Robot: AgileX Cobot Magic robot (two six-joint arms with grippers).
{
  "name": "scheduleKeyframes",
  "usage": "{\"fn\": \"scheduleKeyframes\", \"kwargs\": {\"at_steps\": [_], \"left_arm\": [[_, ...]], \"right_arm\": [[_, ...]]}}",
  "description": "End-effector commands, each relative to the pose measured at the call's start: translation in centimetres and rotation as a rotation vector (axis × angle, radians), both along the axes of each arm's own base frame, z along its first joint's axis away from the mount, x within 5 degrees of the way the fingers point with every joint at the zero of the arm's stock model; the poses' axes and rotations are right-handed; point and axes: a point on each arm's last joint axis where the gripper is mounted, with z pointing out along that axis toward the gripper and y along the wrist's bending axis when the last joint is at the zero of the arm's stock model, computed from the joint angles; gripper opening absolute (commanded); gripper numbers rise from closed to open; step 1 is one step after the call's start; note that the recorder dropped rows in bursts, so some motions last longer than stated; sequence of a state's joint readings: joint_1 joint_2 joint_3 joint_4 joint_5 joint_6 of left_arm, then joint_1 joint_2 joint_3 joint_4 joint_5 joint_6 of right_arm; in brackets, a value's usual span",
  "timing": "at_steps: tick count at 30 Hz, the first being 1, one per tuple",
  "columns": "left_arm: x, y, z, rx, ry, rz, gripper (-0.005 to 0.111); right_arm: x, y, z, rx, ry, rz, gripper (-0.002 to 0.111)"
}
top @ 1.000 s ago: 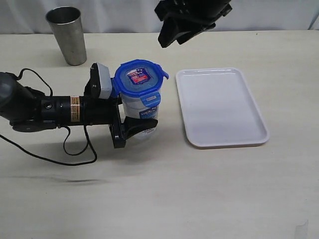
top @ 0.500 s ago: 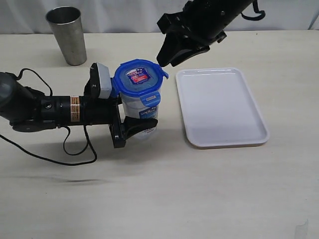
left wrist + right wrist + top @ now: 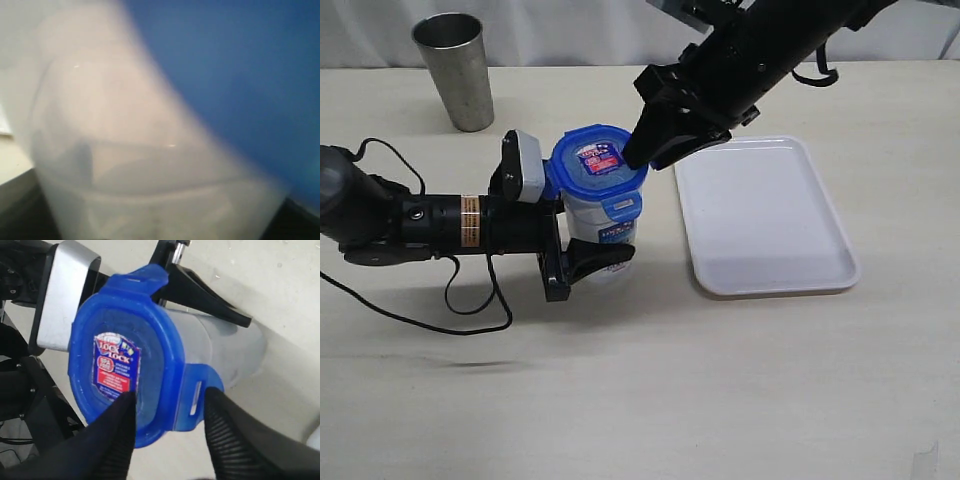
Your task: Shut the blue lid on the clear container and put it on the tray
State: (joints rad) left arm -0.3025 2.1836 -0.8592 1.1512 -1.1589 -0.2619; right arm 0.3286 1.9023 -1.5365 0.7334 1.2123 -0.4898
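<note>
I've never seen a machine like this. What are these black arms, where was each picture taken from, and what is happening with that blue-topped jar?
It is a robot with two arms, each ending in a two-fingered clamp called the end effector. The wide picture comes from a camera off the arms. The other two come from a camera on each wrist. On the table stand a metal cup, a white tray and a clear container with a blue lid on top. The left end effector grips the container's side; its wrist camera is so close that it shows only a blur. The right end effector is open, its fingers straddling a flap on the lid's rim.
</note>
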Motion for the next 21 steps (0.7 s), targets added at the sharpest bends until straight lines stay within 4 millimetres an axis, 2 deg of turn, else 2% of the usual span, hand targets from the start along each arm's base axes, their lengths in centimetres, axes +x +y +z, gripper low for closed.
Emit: {"fn": "scheduleKeyframes", "kwargs": {"at_steps": [1,8,16,21], "left_arm": [[0.2,-0.1,0.9,-0.073,-0.009,0.012,0.000],[0.2,-0.1,0.9,-0.073,-0.009,0.012,0.000],[0.1,-0.2,0.9,-0.072,-0.009,0.008,0.000],[0.1,-0.2,0.9,-0.076,0.006,0.011,0.000]], "right_arm": [[-0.4,0.1,0.2,0.034,0.009,0.012,0.044],[-1.2,-0.1,-1.6,0.021,0.059,0.030,0.039],[-1.3,0.9,-2.2,0.174,0.065,0.064,0.036],[-1.1,1.1,-3.5,0.181,0.101,0.060,0.035]]}}
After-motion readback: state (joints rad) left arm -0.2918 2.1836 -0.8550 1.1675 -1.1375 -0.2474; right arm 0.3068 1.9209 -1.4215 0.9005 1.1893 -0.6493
